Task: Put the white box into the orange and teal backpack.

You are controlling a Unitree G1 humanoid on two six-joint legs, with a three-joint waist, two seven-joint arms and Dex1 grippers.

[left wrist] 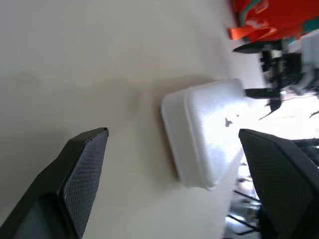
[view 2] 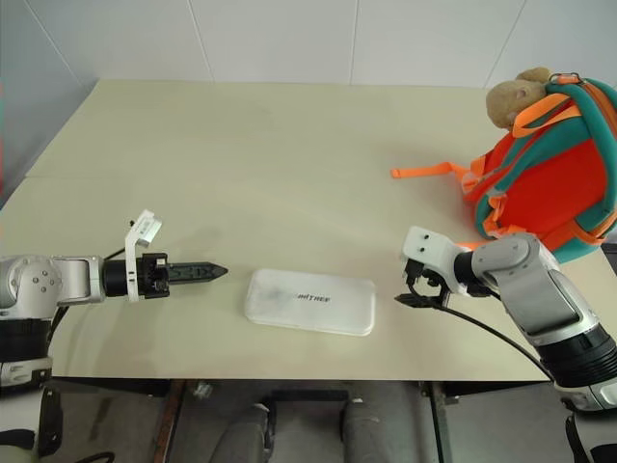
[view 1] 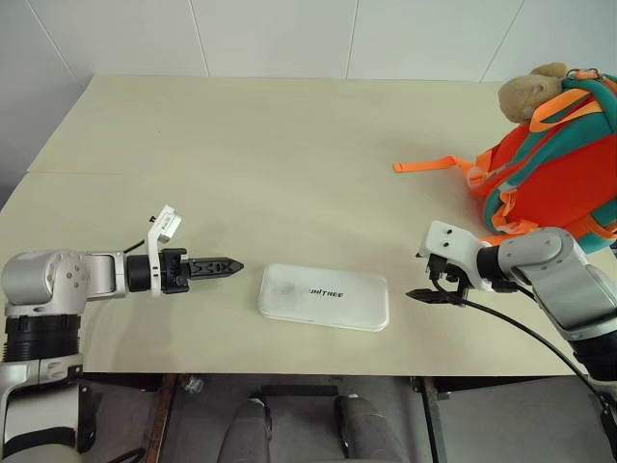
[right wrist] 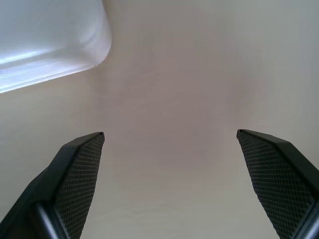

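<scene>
Approach step: the white box (view 1: 323, 297) lies untouched on the table (view 1: 289, 154), between your left gripper (view 1: 228, 266) and right gripper (view 1: 422, 296), both wide open and empty. Next, close in from both ends, then carry it to the orange and teal backpack (view 1: 554, 164).

— What was there apart from the job itself?

— A broad table (view 1: 289, 145) with a pale beige top, matte and plain. A thin seam ran across it on the left side, roughly level with the middle of the surface.

— And behind it?

— A white wall (view 1: 270, 34) of large panels, with narrow joints between them running down towards the table's far edge. On the far left a second wall face (view 1: 29, 96) met the first at a corner and looked greyer.

— Below the near edge?

— A dark floor (view 1: 482, 424), with part of the table's dark frame (view 1: 429, 415) showing under the top.
</scene>
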